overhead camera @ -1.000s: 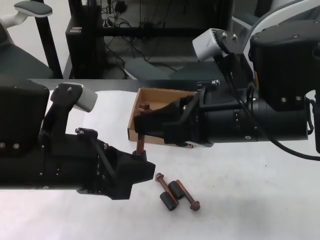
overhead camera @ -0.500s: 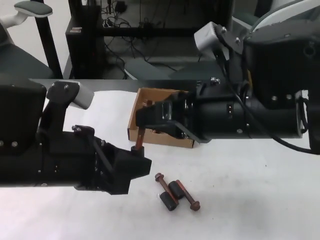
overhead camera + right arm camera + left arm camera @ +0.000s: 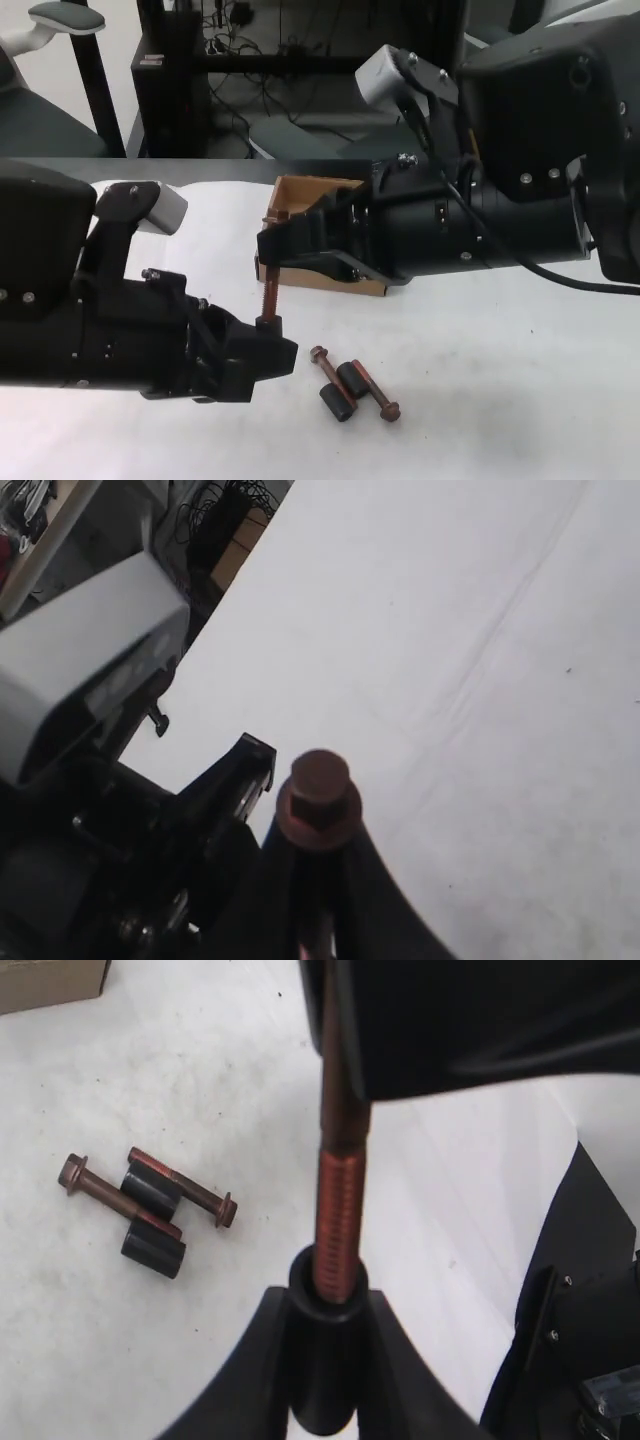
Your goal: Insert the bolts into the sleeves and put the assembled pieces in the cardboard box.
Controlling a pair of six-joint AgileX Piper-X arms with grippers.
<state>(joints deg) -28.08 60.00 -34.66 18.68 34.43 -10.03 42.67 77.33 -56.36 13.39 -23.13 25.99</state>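
**Bolt stands upright with its threaded tip in the sleeve**

The left gripper [image 3: 262,352] pinches a black cylindrical sleeve [image 3: 322,1355] between its two fingers, with the bore facing up. A copper-coloured flanged bolt [image 3: 340,1190] stands over it. The bolt's long axis is vertical, head up, and its threaded end is just inside the sleeve's mouth. In the high view it runs from 12 to 6 o'clock. The right gripper [image 3: 285,242] pinches the shank just under the head, one finger on each side.

The brown cardboard box [image 3: 305,184] sits on the white table [image 3: 500,380] at about 1 o'clock from the joint, partly behind the right arm. At about 4 o'clock from the joint, two more copper bolts and two loose black sleeves [image 3: 348,383] lie side by side on the table, heads pointing opposite ways.

Compared with a second ago, both grippers and the bolt have shifted toward 7 o'clock in the high view. The right arm now covers more of the box. The bolt, which leaned slightly half a second ago, stands straight.
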